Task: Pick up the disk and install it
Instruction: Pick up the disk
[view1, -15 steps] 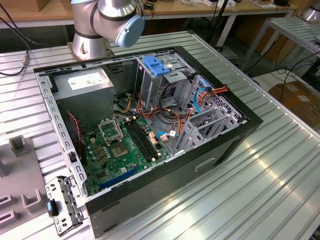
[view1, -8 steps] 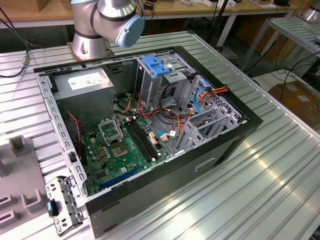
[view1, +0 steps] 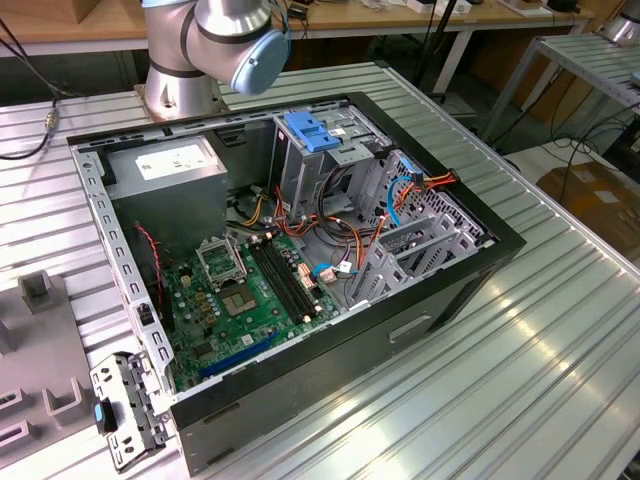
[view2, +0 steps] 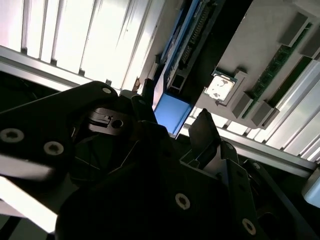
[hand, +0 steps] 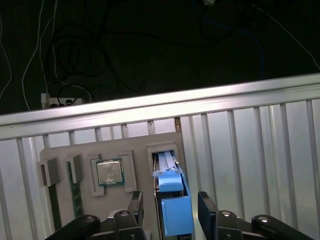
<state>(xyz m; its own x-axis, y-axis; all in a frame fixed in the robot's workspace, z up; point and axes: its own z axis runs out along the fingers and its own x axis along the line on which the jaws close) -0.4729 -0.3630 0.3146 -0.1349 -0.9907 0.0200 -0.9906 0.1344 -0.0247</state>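
Your ribbed aluminium table carries the open computer case, with bare table running from 3 to 6 o'clock of it in the exterior view. The arm's base stands at the case's 11 o'clock, and a grey fixture tray lies at its 8 o'clock. Inside the case, the grey drive cage with its blue clip sits near 1 o'clock.

In the first wrist view, the disk stands on edge in a slot of the tray. Your gripper is part open, with a finger on each side of the blue carrier. One finger is just beside the carrier and the other has a dark gap. A processor chip lies in the neighbouring pocket. The table's edge rail runs just past the tray, with dark floor and cables beyond.
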